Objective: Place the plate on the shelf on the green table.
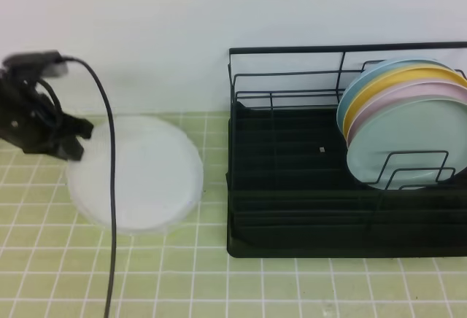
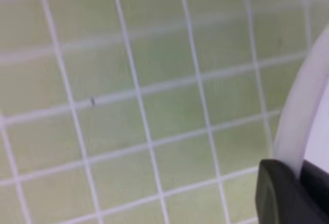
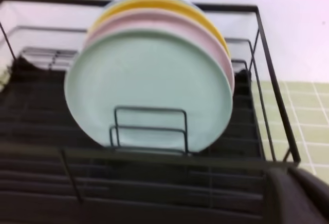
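Note:
The white plate [image 1: 139, 172] lies on the green table [image 1: 219, 281], left of the shelf [image 1: 292, 216], a black wire rack. My left gripper [image 1: 73, 146] is at the plate's left edge and shut on its rim. In the left wrist view the white rim [image 2: 300, 111] runs down into the dark fingers [image 2: 277, 193]. The right gripper does not show in the exterior high view. Only a dark finger [image 3: 298, 198] shows at the lower right corner of the right wrist view, in front of the shelf [image 3: 128, 183], with nothing seen in it.
Several coloured plates [image 1: 405, 121] stand upright in the rack's right end, a mint-green one [image 3: 149, 90] in front. The rack's left part holds no plates. A black cable [image 1: 112, 187] hangs across the white plate. A pale wall stands behind.

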`<state>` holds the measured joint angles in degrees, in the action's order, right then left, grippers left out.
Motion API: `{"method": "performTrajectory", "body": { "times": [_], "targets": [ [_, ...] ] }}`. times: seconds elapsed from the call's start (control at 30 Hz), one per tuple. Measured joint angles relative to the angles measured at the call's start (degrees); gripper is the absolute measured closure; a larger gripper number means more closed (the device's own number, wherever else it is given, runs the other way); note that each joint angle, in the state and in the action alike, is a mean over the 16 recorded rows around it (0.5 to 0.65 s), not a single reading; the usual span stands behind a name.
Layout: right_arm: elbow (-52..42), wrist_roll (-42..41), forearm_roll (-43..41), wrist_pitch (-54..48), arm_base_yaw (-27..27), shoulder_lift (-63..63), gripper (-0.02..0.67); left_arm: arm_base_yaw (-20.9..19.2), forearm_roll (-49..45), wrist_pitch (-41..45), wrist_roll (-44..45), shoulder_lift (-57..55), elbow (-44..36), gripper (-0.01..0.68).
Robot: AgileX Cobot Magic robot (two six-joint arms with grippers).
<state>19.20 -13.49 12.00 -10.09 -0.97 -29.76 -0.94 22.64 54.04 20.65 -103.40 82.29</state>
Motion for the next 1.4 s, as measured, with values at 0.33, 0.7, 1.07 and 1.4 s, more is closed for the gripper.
{"method": "performTrajectory", "body": {
  "times": [0.33, 0.7, 1.07, 1.4],
  "targets": [
    [9.5, -8.4, 22.0, -13.4, -0.1, -0.2, 0.649, 1.3, 13.9, -1.6, 6.9, 11.2, 1.1, 0.671],
    [14.0, -29.9, 56.7, -22.8, -0.1, -0.7, 0.438, 15.5, 33.7, -1.1, 18.9, 16.2, 1.1, 0.671],
    [14.0, -35.7, 64.5, -22.5, -0.1, -0.8, 0.137, 30.6, 35.1, -6.7, 21.9, 16.3, 1.1, 0.671],
    [14.0, -36.3, 64.3, -18.7, -0.1, -0.8, 0.141, 32.8, 36.7, -9.7, 22.7, 16.4, 1.1, 0.671]
  ]
}}
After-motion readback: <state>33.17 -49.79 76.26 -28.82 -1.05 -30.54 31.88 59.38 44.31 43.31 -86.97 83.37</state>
